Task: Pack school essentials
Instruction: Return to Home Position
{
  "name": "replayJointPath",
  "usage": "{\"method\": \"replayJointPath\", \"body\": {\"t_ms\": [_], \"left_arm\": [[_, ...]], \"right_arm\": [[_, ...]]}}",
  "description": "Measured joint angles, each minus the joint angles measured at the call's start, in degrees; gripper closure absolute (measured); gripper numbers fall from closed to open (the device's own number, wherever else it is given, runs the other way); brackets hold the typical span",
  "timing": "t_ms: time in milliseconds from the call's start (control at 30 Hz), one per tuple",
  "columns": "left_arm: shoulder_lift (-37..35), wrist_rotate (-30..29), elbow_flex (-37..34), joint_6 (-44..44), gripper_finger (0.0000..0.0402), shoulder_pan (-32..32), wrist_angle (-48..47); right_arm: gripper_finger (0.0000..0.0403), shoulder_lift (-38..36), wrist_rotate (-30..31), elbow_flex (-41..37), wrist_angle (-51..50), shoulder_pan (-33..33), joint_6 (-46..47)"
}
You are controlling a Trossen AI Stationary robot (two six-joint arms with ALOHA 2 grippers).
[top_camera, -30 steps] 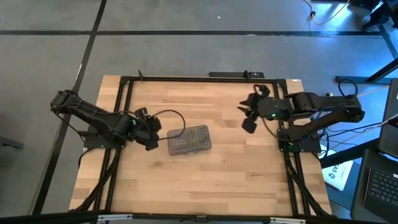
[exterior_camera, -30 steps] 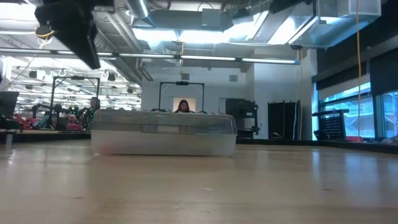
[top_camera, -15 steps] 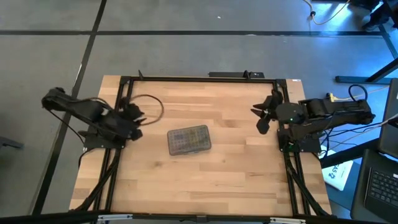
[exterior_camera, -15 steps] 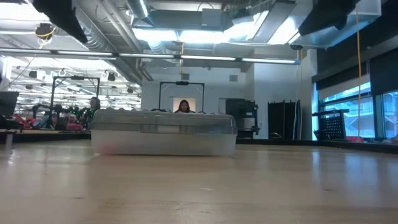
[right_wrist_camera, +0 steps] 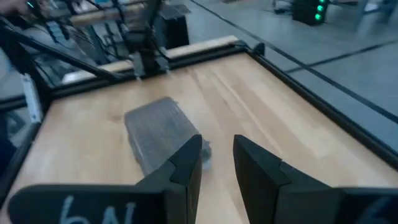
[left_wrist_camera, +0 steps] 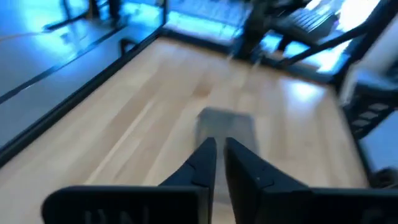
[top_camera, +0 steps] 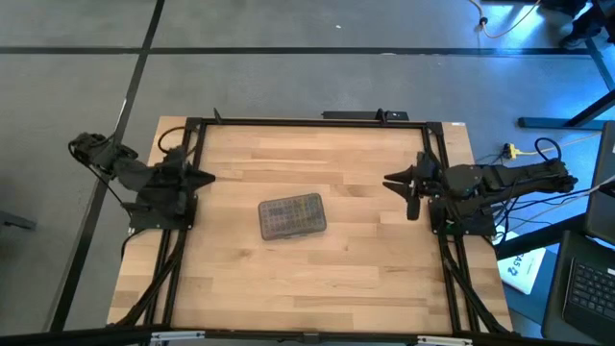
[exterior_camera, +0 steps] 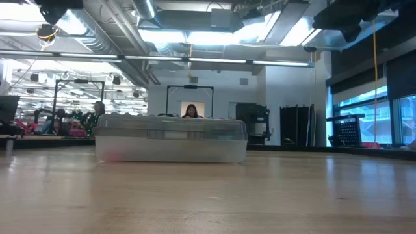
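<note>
A clear rectangular case with a grey dotted lid [top_camera: 292, 216] lies flat on the wooden table near its middle, lid shut [exterior_camera: 170, 138]. It also shows in the left wrist view [left_wrist_camera: 225, 127] and the right wrist view [right_wrist_camera: 158, 130]. Pencils, scissors, pink pad, crayon box and blue block show nowhere on the table. My left gripper [top_camera: 204, 177] hovers at the table's left edge, fingers together [left_wrist_camera: 219, 152]. My right gripper [top_camera: 392, 182] hovers at the right edge, with a narrow gap between its fingers [right_wrist_camera: 217, 152]. Both point at the case from well away.
A black frame rail [top_camera: 288, 122] runs round the tabletop. Bare wood [top_camera: 317, 279] lies on every side of the case. In the low view a person [exterior_camera: 192, 111] sits far off in the room behind the table. Cables hang off the right side [top_camera: 538, 149].
My left gripper has drawn back from beside the case's left end to the table's left edge and risen out of the low view. My right gripper has pulled back toward the right edge. The case has stayed where it was.
</note>
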Motion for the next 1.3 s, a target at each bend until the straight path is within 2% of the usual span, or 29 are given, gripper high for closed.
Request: {"method": "replayJointPath", "body": {"t_ms": [233,533,700,1067,1300], "left_arm": [[-7.1,3.8,-8.4,8.6,0.0399,-2.4,12.7],[-14.0,9.1,-17.2,15.2,0.0399,-4.4,28.0],[-15.2,11.5,-20.8,19.2,0.04,-5.2,32.6],[-17.5,12.5,-27.4,21.0,0.0401,-6.4,38.8],[-19.7,12.5,-33.0,21.0,0.0401,-6.4,43.7]], "right_arm": [[0.0309,-2.7,-6.1,-6.4,9.9,1.9,-1.1],[0.0309,-7.3,-6.3,-12.8,16.8,4.4,-1.7],[0.0309,-11.2,-6.4,-15.0,20.5,5.6,-5.8],[0.0309,-18.9,-6.5,-15.2,16.8,5.6,-8.8],[0.0309,-20.0,-10.2,-15.2,16.1,5.6,-8.6]]}}
